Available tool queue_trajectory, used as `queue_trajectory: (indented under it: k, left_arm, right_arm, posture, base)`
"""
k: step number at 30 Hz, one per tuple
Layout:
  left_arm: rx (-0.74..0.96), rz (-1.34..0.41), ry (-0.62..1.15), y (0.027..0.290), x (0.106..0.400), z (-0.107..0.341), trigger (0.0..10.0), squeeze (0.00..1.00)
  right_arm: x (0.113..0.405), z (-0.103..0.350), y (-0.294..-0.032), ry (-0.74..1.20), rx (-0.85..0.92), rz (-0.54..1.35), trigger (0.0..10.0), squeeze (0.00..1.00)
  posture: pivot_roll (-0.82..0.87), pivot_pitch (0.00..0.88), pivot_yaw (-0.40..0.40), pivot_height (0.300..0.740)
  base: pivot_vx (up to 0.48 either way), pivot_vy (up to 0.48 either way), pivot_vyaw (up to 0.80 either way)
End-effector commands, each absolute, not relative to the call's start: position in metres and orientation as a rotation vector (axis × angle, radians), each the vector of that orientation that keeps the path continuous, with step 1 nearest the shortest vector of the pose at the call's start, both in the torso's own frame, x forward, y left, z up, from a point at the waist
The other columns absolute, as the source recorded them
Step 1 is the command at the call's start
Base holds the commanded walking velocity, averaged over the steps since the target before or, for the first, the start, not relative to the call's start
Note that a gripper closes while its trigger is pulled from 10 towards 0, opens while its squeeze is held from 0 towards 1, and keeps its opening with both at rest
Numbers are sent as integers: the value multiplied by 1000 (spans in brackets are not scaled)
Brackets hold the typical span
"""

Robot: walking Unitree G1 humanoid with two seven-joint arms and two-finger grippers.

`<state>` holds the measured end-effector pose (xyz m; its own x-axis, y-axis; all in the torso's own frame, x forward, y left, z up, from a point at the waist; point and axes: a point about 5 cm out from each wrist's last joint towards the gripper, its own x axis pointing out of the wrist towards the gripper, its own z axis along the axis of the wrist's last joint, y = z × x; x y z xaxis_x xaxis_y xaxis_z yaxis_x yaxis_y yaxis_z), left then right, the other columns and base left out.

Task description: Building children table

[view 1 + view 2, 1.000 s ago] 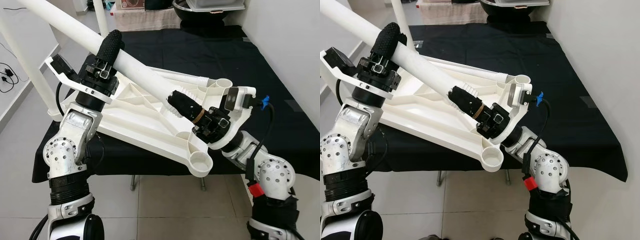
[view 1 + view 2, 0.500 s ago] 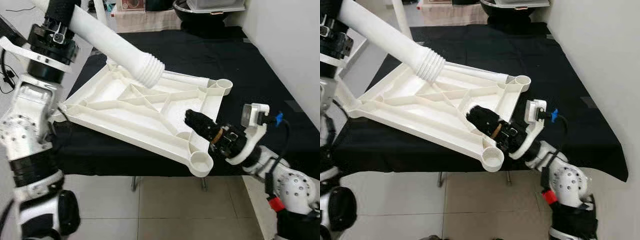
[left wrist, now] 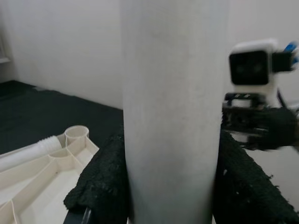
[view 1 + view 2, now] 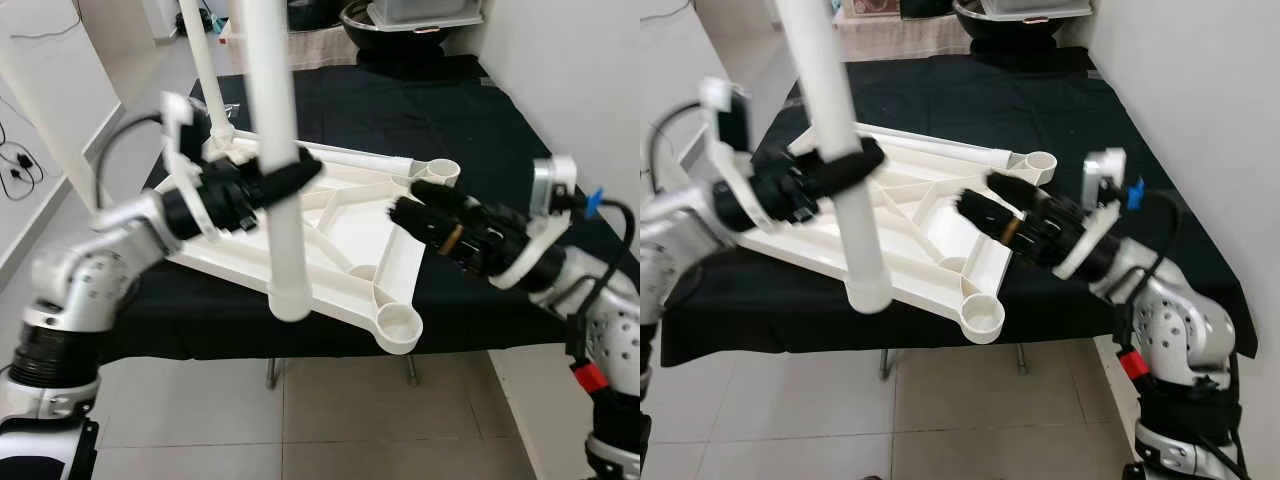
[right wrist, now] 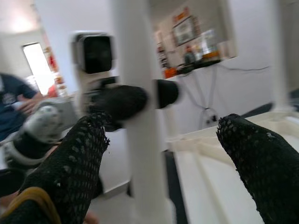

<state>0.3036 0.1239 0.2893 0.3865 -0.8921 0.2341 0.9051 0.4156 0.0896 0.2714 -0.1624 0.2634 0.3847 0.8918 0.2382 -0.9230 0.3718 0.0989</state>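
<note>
White table leg (image 4: 275, 150) is held upright by the left tool (image 4: 262, 185), clamped around it. Right tool (image 4: 425, 205) is spread wide, empty, above the tabletop (image 4: 330, 250) on the bench (image 4: 450, 110).

Long white plastic table leg (image 4: 275, 170): upper end cut off by frame top. Left claw (image 4: 262, 185) blurred; fingertips visible past leg. Person in dark blue shirt (image 5: 10, 100), blurred, cut off at edge, possibly seated.

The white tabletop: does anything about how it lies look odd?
Yes. The white tabletop lies upside down and askew on the black table, its near corner socket overhanging the edge.
</note>
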Motion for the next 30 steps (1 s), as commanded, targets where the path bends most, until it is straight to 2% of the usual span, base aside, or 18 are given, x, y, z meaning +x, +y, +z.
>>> queue_trajectory:
  k: [1, 3, 4, 5, 13, 17, 20, 30]
  left_arm:
    - [0, -1139, -275, 121, 306, 280, 39, 0]
    - [26, -1137, -291, 117, 307, 276, 39, 0]
    - [8, -1143, -319, 114, 307, 276, 4314, 0]
    - [-11, -1163, -359, 110, 306, 277, 10000, 0]
    - [-129, -1274, -444, 103, 298, 283, 10000, 0]
    - [-287, -1508, -401, 115, 282, 283, 10000, 0]
    - [-337, -1599, -375, 123, 276, 279, 10000, 0]
    - [-319, -1650, -365, 122, 271, 270, 10000, 0]
  right_arm:
    - [265, 258, -148, -116, 211, 1253, 10000, 0]
    - [263, 255, -142, -100, 186, 1287, 10000, 0]
    - [264, 249, -136, -74, 151, 1291, 10000, 0]
    - [268, 240, -129, -44, 119, 1272, 10000, 0]
    - [279, 230, -119, -16, 106, 1207, 10000, 0]
    - [281, 233, -120, -29, 109, 1190, 10000, 0]
    - [279, 234, -118, -35, 109, 1203, 10000, 0]
    - [275, 228, -106, -17, 70, 1246, 10000, 0]
  posture:
    - [-62, 111, 68, 740]
    - [-62, 111, 68, 740]
    - [-65, 114, 69, 740]
    - [-67, 117, 67, 740]
    - [-66, 128, 65, 740]
    - [-67, 134, 71, 740]
    - [-66, 135, 71, 740]
    - [-67, 135, 78, 740]
  base:
    - [0, 0, 0]
    - [0, 0, 0]
    - [0, 0, 0]
    - [0, 0, 0]
    - [0, 0, 0]
    - [0, 0, 0]
    - [0, 0, 0]
    - [0, 0, 0]
